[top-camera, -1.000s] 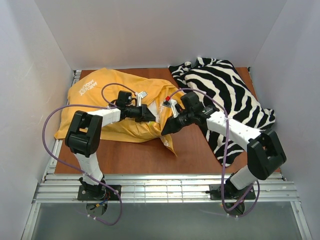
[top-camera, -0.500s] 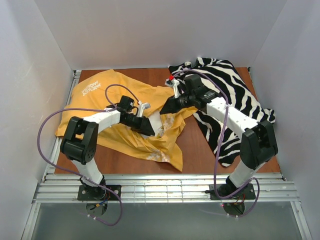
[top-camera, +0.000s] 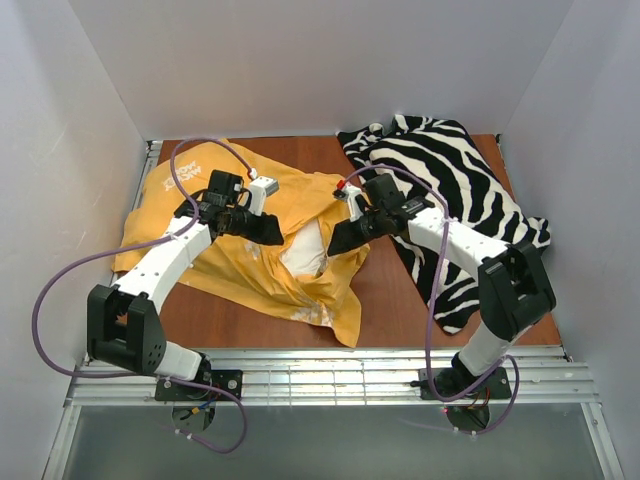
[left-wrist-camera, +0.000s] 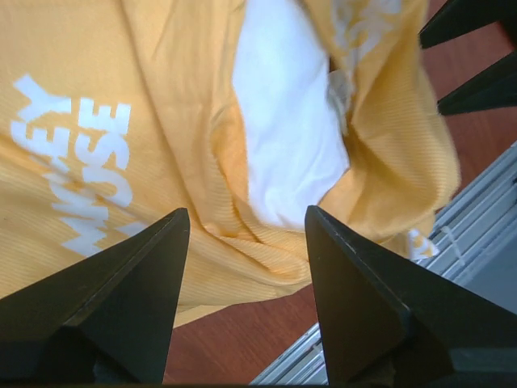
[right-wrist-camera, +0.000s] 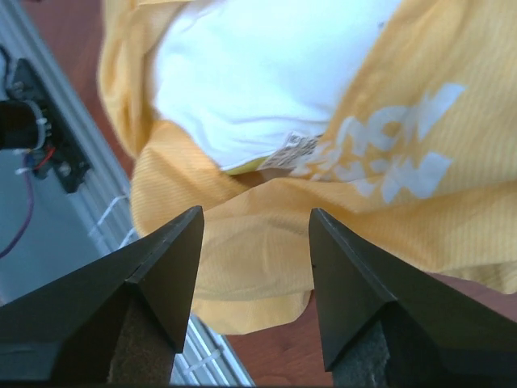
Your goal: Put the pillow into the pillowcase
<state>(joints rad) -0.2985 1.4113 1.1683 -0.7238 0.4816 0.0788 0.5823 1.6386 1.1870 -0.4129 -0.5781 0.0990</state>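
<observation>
Pillow [top-camera: 303, 254] puffy, smooth white, w/in crumpled ribbed orange-yellow pillowcase [top-camera: 262, 277]

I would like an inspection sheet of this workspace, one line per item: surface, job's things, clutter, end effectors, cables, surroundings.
Surface: brown wooden table, bare in front and between the cloths.
Job's things: orange-yellow pillowcase, crumpled, left of centre; white pillow showing only at the case's opening, the rest covered by the case.
Clutter: zebra-striped cloth, right rear.
End effectors: left end effector open, holding nothing, above the opening; right end effector open, holding nothing, facing it from the other side.
Cables: purple cables loop freely from each arm, not snagged on cloth.
Surroundings: white walls on three sides; metal rails at the near edge.
</observation>
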